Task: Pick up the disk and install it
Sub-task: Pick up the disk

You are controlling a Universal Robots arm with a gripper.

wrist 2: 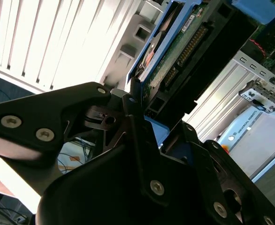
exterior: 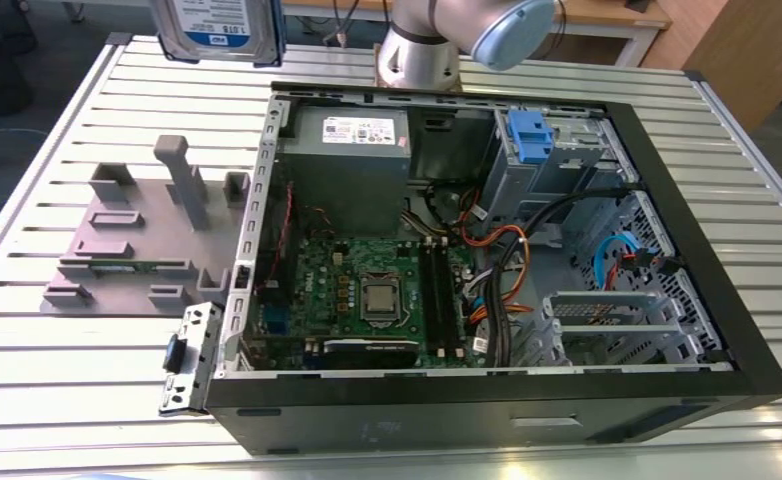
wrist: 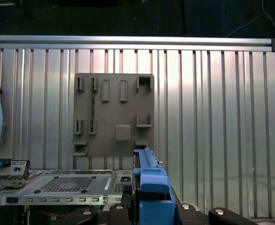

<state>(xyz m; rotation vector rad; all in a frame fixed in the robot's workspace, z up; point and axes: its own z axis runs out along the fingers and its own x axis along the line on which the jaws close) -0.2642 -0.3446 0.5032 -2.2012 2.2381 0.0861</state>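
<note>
The slatted metal surface (exterior: 18, 340) lies well below the jaws. On it stands the open computer case (exterior: 498, 420), which is not under the jaws but off to one side of them, toward the exterior view's right. Below the jaws, beside the case, lies the grey fixture plate (exterior: 124, 240).

The disk (exterior: 218, 30) is in the air, well clear of the surface and outside the case. The jaws are clenched on it: in the first wrist view its blue bracket (wrist: 151, 183) stands between them, and in the second wrist view we see its circuit side (wrist 2: 184, 47) reaching out beyond them.

We think the main danger is the grip itself. The jaws seem to hold the disk near one end, so most of it hangs free. A quick swing could tilt it or let it slide out, and a fall onto the metal would hurt it.

The second danger is the way in. The drive bay (exterior: 558, 160) is in the part of the case well apart from the jaws, and the case wall must be passed first. A tilted disk could strike the wall or jam in the bay.

The cables (exterior: 498, 290) run close to the bay and might catch the bracket. A small blue latch piece (exterior: 531, 135) sits at the bay; we cannot tell if it blocks the slot.
</note>
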